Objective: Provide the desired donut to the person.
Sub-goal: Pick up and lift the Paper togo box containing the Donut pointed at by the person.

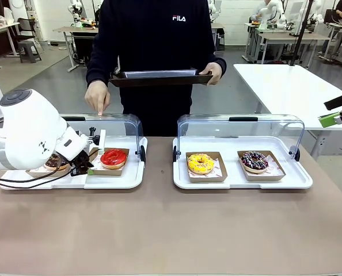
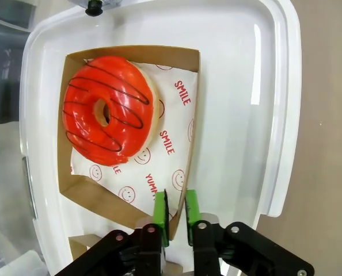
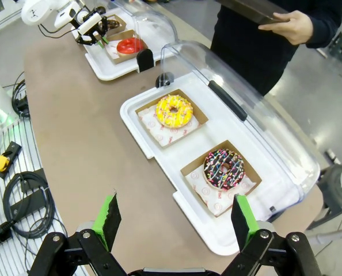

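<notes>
1. The person (image 1: 154, 46), top centre of the front view, aims a pointing hand (image 1: 97, 98) at the left white tray (image 1: 134, 172) on the surface (image 1: 159, 230).
2. The red donut (image 2: 125, 98) sits upper left in my left wrist view, in its cardboard tray (image 2: 84, 198). I judge it soft, its glaze easily smeared, so I hold the light, stiff cardboard wall.
3. My left gripper (image 2: 177, 218), bottom centre, pinches that wall, pads nearly together.
4. My right gripper (image 3: 175, 213) is spread wide, holding nothing.

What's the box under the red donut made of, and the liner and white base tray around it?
Box: looks like brown uncoated cardboard, matte, thin folded walls.
Liner: likely thin paper, white with red print, slightly creased.
Base tray: probably moulded plastic, smooth white with glossy highlights.
</notes>
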